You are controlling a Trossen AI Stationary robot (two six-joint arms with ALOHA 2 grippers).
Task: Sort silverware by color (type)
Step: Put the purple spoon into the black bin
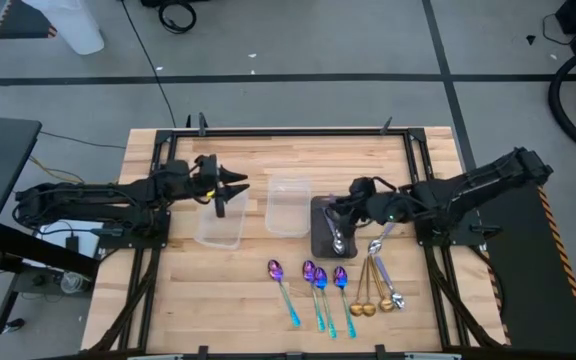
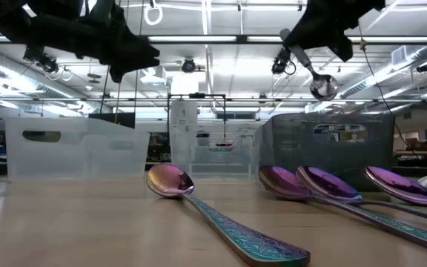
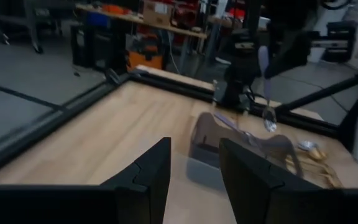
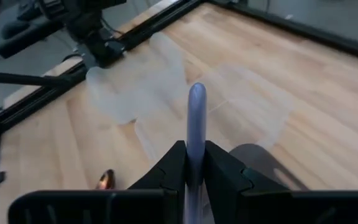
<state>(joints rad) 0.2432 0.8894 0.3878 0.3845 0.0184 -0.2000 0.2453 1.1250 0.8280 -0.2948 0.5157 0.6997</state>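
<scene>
My right gripper (image 4: 196,152) is shut on a silver spoon (image 3: 267,93) and holds it in the air over the dark grey tray (image 1: 320,245). Its bowl (image 2: 323,87) hangs lowest. Several purple spoons with teal handles (image 1: 313,280) lie flat on the table in front of the tray. Gold spoons (image 1: 365,295) and silver ones (image 1: 380,243) lie to their right. My left gripper (image 3: 194,180) stands open and holds nothing, above the left clear tub (image 1: 220,228). My right gripper pinches the silver spoon's handle (image 4: 196,134) between its two fingers. The handle's free end (image 4: 196,96) sticks out past the fingertips, and the fingers lie across the handle. The spoon is lifted clear, its bowl hanging below the gripper over the tray.
A second clear tub (image 1: 288,205) stands between the left tub and the dark tray. A black frame (image 1: 268,131) runs along the table's far edge and sides. Bare wood lies at the near left of the table.
</scene>
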